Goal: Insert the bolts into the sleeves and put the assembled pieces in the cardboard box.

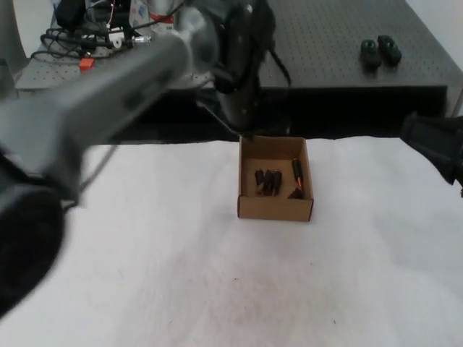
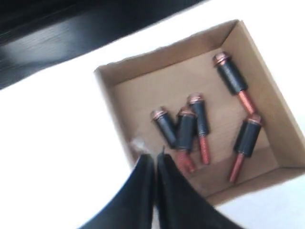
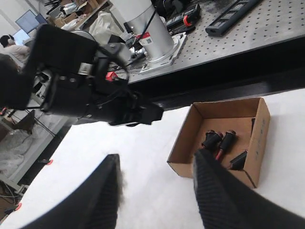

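Five assembled pieces [image 2: 186,131] in cardboard box [image 2: 167,55] by far edge of tabletop [image 1: 145,253]. Left gripper [image 2: 155,162] closed, empty, over box rim; right gripper [image 3: 156,157] spread apart, empty. Looks essentially done.

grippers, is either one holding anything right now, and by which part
Nothing is held. The left gripper is shut on nothing, by the rim of the cardboard box; the right gripper is open and empty.

Cardboard box [image 2: 157,62], five sleeved bolts [image 2: 186,131] inside, left gripper [image 2: 155,161] closed
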`<action>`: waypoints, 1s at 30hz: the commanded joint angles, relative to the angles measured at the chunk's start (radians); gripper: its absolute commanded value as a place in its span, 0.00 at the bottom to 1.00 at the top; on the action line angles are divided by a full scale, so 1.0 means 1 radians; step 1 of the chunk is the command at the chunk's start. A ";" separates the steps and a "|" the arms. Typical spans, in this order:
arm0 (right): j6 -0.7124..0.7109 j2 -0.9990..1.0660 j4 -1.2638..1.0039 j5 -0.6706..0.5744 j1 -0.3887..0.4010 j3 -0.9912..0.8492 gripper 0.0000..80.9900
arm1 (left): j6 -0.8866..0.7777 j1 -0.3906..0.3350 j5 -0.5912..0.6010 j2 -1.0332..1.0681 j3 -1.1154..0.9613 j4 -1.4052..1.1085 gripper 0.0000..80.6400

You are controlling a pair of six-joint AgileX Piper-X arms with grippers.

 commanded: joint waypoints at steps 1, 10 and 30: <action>-0.016 -0.029 0.032 0.006 -0.004 -0.003 0.41 | -0.040 0.007 -0.031 -0.033 0.042 -0.009 0.01; -0.208 -0.205 0.346 0.055 0.052 -0.003 0.24 | -0.124 0.023 -0.031 -0.833 0.923 -0.476 0.01; -0.174 -0.759 0.598 0.243 0.058 0.191 0.22 | -0.156 0.023 -0.192 -1.880 1.353 -0.149 0.01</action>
